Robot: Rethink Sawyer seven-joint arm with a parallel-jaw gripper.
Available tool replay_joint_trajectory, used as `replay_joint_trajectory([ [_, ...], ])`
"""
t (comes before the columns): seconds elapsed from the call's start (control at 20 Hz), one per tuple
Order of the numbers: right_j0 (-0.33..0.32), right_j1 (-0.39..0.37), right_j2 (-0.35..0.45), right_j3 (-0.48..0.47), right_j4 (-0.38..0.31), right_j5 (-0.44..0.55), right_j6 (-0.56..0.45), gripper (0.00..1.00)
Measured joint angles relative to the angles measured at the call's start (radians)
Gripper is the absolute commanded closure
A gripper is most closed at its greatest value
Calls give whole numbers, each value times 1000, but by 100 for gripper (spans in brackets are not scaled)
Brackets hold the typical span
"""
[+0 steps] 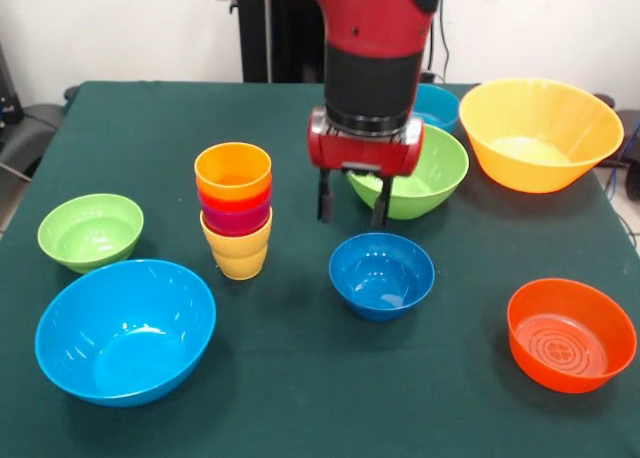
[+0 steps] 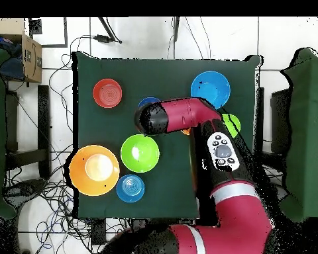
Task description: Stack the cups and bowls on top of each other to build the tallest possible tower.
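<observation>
Front view gives us the tower [image 1: 236,210], four cups nested upright on the worktop [image 1: 290,378]; overhead, the arm [image 2: 188,118] seems to hide it. The hand [image 1: 353,214] hangs open and empty just right of the tower, above the dark blue bowl [image 1: 382,274].

Sawyer arm [image 1: 372,38]: glossy red shell over a black cylindrical wrist section ringed by a silver band. Below it sat a red, rounded block, and the gripper [image 1: 353,200] showed two slim black fingers [image 1: 325,196]. In the overhead view, the arm [image 2: 218,198] was red with black joints, a grey band, and a grey oval button panel [image 2: 222,151].
</observation>
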Motion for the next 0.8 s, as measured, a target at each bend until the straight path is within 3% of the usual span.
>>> replay_joint_trajectory([
  [0.45,68,73,-106,-17,15,-114,0,0],
  [0.8,101,92,-151,-17,45,-144,0,0],
])
